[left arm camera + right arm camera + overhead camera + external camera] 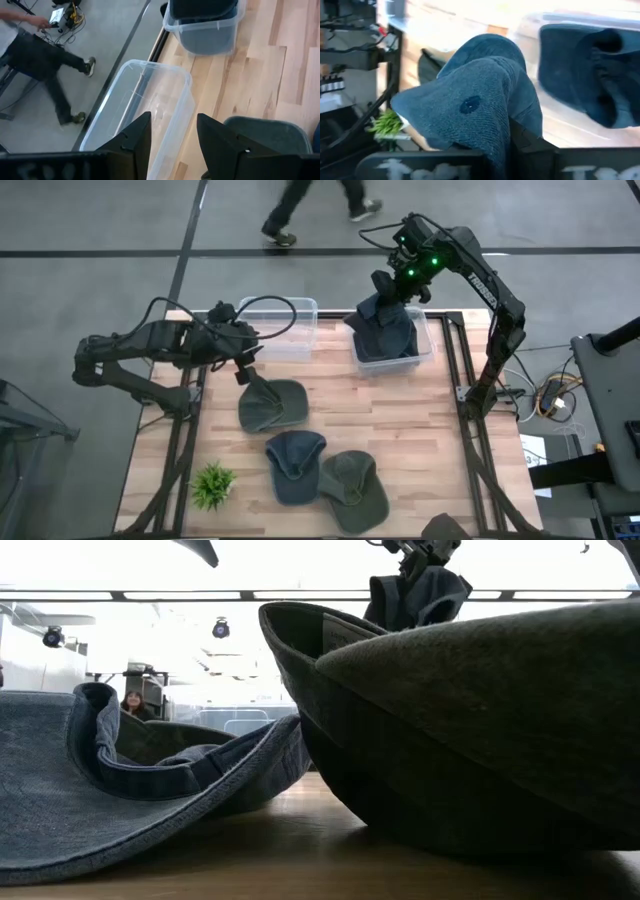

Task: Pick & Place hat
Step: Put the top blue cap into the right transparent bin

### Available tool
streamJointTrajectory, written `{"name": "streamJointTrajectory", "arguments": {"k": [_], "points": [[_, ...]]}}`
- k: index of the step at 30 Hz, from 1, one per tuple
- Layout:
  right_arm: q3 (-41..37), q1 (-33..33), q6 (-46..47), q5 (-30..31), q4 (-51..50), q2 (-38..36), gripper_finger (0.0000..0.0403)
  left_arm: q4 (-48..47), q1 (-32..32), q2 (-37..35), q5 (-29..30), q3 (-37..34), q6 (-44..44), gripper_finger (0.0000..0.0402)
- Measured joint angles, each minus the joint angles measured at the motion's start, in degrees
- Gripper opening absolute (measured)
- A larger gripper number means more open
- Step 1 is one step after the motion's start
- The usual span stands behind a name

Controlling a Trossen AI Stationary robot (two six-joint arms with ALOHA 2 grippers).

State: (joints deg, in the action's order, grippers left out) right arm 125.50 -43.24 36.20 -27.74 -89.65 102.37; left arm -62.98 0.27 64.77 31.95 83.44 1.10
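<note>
My right gripper (386, 288) is shut on a dark blue hat (383, 320) over the clear bin (425, 345) at the table's far right, which holds other dark blue hats (592, 95). My left gripper (172, 142) is open and empty, above the far-left edge of an olive hat (272, 405) and just near of an empty clear bin (142, 107). On the table in front lie a blue hat (295, 465) and a second olive hat (355, 488). My right gripper holds the dark blue hat from above. The cloth drapes over the fingers, its crown button (470, 105) facing the wrist camera, and hides the place of contact. The hat hangs below the gripper (415, 595) over the bin; I cannot tell whether its lower end rests on the hats inside.
A small green plant (212, 485) stands at the table's near left. A dark rounded shape shows at the near edge. A person (315, 205) walks on the floor beyond the table's far edge. Bare wood lies between the hats and the right edge.
</note>
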Motion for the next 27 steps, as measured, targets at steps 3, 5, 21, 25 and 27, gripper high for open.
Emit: {"name": "streamJointTrajectory", "arguments": {"k": [3, 5, 21, 25, 27], "points": [[-1.16, -0.02, -0.54, 2.22, -0.04, 0.0, 0.0008, 0.46, 0.0, -0.45, 0.01, 0.0, 0.0, 0.0151], [-2.54, -0.02, -0.62, 2.93, -0.1, 0.0, 0.0008, 0.46, 0.0, -0.7, 0.01, 0.02, 0.0, 0.0151], [-8.47, 0.11, -0.42, 0.59, 5.38, -0.39, 0.0008, 0.6, 0.0, -1.17, 0.01, 0.0, 0.11, 0.0151], [-8.36, 0.11, 0.05, 0.74, 4.54, -0.5, 0.0008, 1.05, 0.0, -1.17, 0.01, 0.0, -0.09, 0.0151], [-8.92, 0.11, 0.14, 1.22, 4.51, -0.5, 0.0008, 1.09, 0.0, -1.17, 0.01, 0.0, -0.15, 0.0151]]}}
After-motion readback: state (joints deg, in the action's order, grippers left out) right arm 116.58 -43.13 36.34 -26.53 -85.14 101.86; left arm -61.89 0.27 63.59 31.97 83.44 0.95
